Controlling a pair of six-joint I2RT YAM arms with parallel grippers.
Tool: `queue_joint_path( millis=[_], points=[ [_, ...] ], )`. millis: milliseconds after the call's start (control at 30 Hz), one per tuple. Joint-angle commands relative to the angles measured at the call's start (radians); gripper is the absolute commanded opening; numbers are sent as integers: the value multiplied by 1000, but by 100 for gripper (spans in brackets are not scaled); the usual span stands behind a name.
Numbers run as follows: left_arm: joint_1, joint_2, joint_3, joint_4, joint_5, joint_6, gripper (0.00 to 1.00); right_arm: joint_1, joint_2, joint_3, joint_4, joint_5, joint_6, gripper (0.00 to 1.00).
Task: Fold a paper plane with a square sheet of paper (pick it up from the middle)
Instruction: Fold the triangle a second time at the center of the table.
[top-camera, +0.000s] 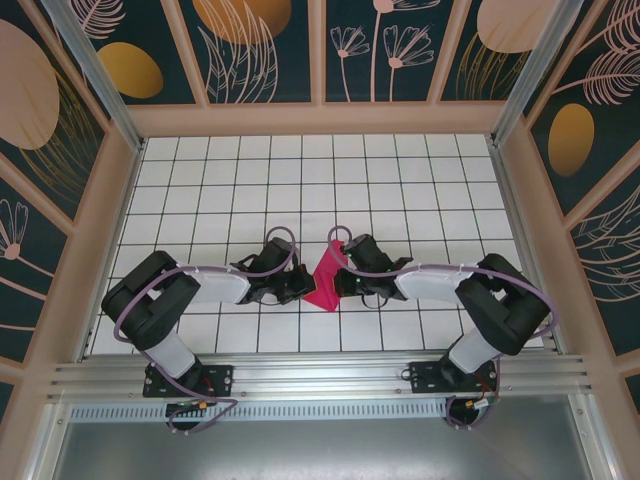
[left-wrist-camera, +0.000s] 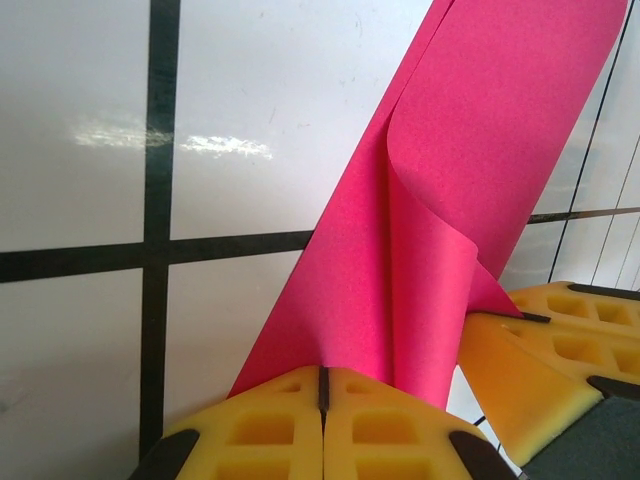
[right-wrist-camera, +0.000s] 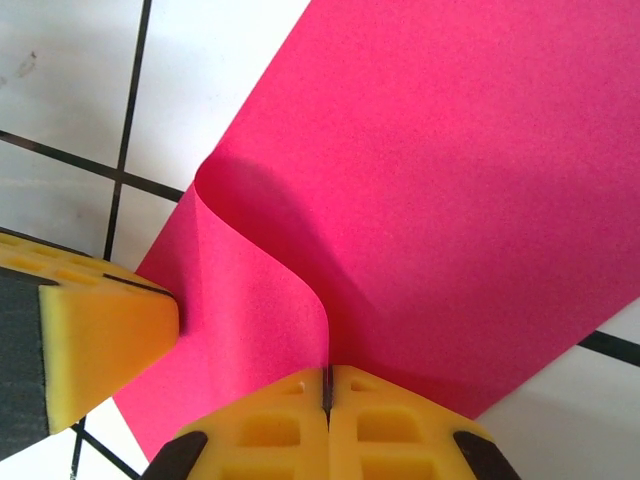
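The square sheet of paper (top-camera: 326, 278) is magenta-pink and lies partly curled between my two grippers on the middle of the tiled table. My left gripper (top-camera: 303, 283) is shut on its left edge; in the left wrist view the paper (left-wrist-camera: 440, 210) rises from the pinched yellow pads (left-wrist-camera: 250, 425) and rolls over itself. My right gripper (top-camera: 342, 278) is shut on the curled-over flap; in the right wrist view the sheet (right-wrist-camera: 450, 200) bends into an S-curve right above the closed pads (right-wrist-camera: 400, 420). Each wrist view also catches the other gripper's yellow finger (left-wrist-camera: 545, 345) (right-wrist-camera: 100, 345) close by.
The white tiled table (top-camera: 320, 180) with dark grid lines stretches out behind the grippers. Wooden-framed walls (top-camera: 320, 118) close in the back and both sides. Both arm bases sit on the metal rail (top-camera: 320, 385) at the near edge.
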Motion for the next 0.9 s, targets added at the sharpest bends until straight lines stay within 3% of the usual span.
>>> queue_joint_path(
  millis=[0,367,867],
  points=[
    [-3,32,5,-46,-16,23,8,-8,0,27,-47,16,-24,0],
    [-4,38,11,-53,-14,33,9,-5,-87,-37,-8,-28,16,0],
    [-4,31,11,-62,-15,39,9,-3,-33,6,-41,15,7,0]
  ],
)
